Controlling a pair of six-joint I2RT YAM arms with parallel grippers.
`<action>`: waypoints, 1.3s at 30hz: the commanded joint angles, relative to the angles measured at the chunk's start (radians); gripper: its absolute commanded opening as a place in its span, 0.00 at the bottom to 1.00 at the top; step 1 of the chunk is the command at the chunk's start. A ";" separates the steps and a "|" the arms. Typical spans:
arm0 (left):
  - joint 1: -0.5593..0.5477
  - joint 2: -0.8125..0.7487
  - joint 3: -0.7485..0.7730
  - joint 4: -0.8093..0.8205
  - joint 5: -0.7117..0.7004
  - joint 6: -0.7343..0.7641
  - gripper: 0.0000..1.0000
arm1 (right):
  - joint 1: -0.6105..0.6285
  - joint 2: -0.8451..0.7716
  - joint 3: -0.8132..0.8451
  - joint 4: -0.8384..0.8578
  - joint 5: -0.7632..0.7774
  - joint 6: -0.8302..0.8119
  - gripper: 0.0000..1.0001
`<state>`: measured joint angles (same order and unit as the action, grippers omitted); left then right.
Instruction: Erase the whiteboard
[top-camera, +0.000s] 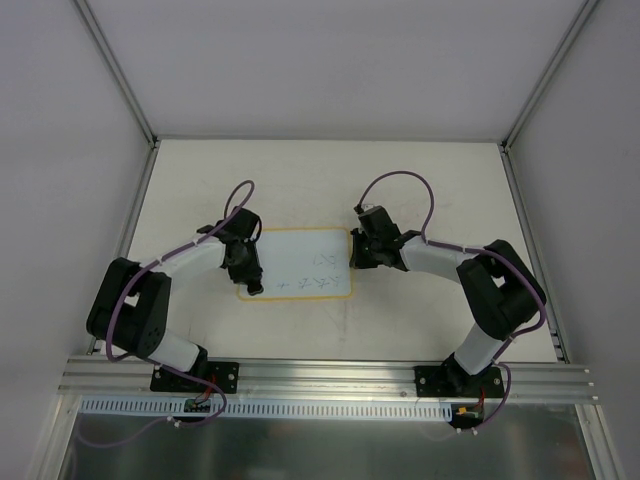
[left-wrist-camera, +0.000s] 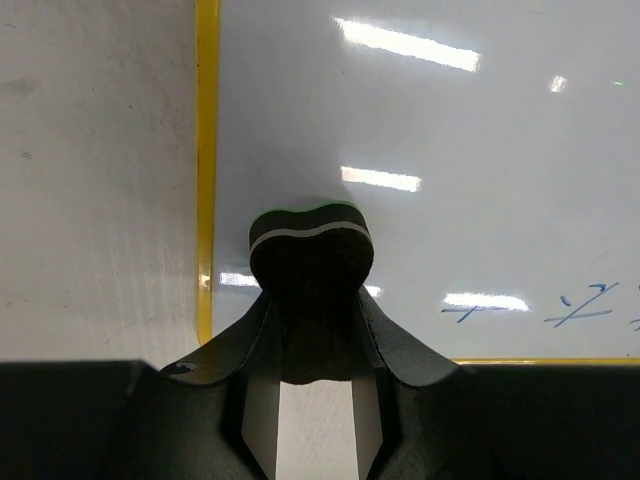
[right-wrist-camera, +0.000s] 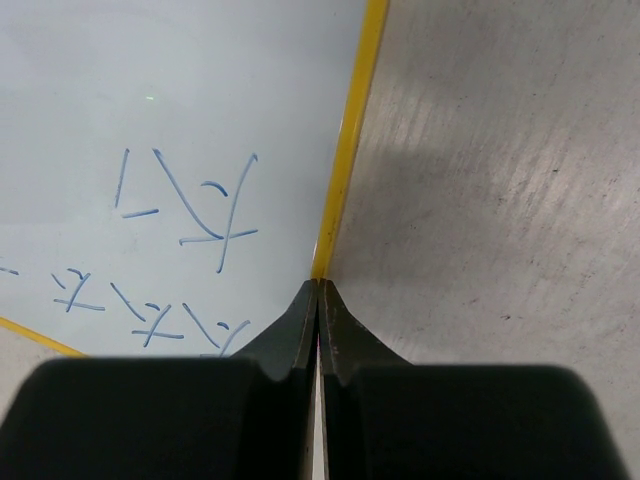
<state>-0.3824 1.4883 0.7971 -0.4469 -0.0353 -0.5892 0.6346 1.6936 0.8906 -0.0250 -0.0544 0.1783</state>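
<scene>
The whiteboard lies flat on the table, white with a yellow border. Blue scribbles sit in its lower right part, and they show in the right wrist view and the left wrist view. My left gripper is shut on a small black eraser with a pale stripe, which stands on the board's lower left area near the yellow edge. My right gripper is shut, its tips resting on the board's right yellow border.
The pale table lies around the board, scuffed to the right of it. Metal frame posts run along both sides and a rail crosses the front by the arm bases.
</scene>
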 joint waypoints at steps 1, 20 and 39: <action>-0.044 0.064 -0.012 0.020 0.005 -0.024 0.00 | 0.002 0.041 -0.028 -0.070 0.004 -0.003 0.00; -0.374 0.378 0.327 0.056 0.137 -0.130 0.00 | 0.007 0.043 -0.032 -0.056 -0.002 0.016 0.00; -0.018 -0.094 -0.035 -0.009 -0.087 -0.031 0.00 | 0.007 0.035 -0.047 -0.038 -0.009 0.003 0.00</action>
<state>-0.4408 1.4330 0.8017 -0.4129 -0.0662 -0.6476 0.6308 1.6936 0.8795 0.0067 -0.0639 0.1825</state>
